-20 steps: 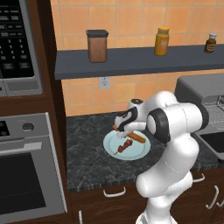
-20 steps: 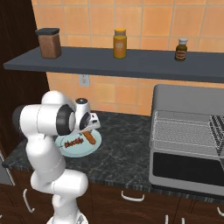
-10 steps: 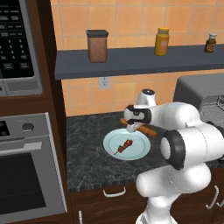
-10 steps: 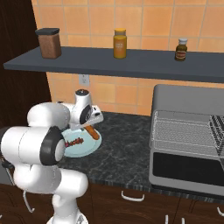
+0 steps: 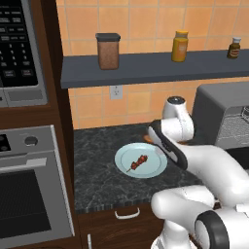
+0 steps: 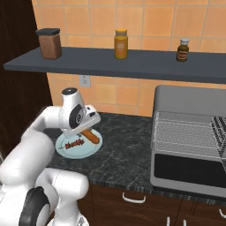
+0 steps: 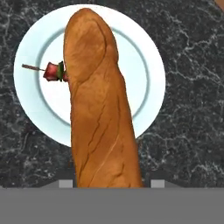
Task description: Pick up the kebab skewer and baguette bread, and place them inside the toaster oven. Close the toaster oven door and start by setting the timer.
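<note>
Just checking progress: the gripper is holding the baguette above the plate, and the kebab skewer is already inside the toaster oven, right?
Not quite. The gripper does hold the baguette above the plate, but the kebab skewer lies on that plate, not in the toaster oven, as the left base view shows.

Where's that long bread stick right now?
The baguette bread is lifted in the gripper, hanging above the pale plate where the kebab skewer lies.

- The baguette bread (image 7: 100, 105) has a matt orange-brown crust, rough, with fine cracks.
- The plate (image 7: 148, 65) looks smooth and pale, like glazed ceramic.
- The counter (image 7: 192, 109) is dark speckled stone.
- The toaster oven (image 6: 190, 132) is grey brushed metal with a wire rack.
</note>
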Tool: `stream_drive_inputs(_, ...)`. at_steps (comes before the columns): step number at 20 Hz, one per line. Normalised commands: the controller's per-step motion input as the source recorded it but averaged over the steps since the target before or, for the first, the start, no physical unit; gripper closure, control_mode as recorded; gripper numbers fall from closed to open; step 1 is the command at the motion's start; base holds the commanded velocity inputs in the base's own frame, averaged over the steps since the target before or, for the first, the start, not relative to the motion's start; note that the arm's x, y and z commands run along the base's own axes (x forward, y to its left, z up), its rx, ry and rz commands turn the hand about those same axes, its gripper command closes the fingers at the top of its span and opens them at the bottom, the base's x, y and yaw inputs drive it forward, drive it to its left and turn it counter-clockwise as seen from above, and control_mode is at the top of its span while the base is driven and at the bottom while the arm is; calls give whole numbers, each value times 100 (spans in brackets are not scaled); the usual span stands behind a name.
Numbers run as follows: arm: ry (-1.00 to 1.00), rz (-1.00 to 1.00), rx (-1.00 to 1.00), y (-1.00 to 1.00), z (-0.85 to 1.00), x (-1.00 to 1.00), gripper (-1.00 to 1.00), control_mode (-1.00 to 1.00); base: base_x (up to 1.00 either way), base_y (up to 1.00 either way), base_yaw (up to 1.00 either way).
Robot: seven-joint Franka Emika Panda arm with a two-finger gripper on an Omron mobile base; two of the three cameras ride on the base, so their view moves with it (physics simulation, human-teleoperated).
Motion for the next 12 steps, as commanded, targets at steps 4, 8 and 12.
stream_drive_inputs(4, -2, 9, -7, -24, 55, -81, 100, -100, 0, 0, 0)
stream_drive_inputs(8, -2, 9, -8, -23, 52, -76, 100, -100, 0, 0, 0)
stream_drive_inputs(12, -10, 14, -4, -39, 46, -47, 100, -100, 0, 0, 0)
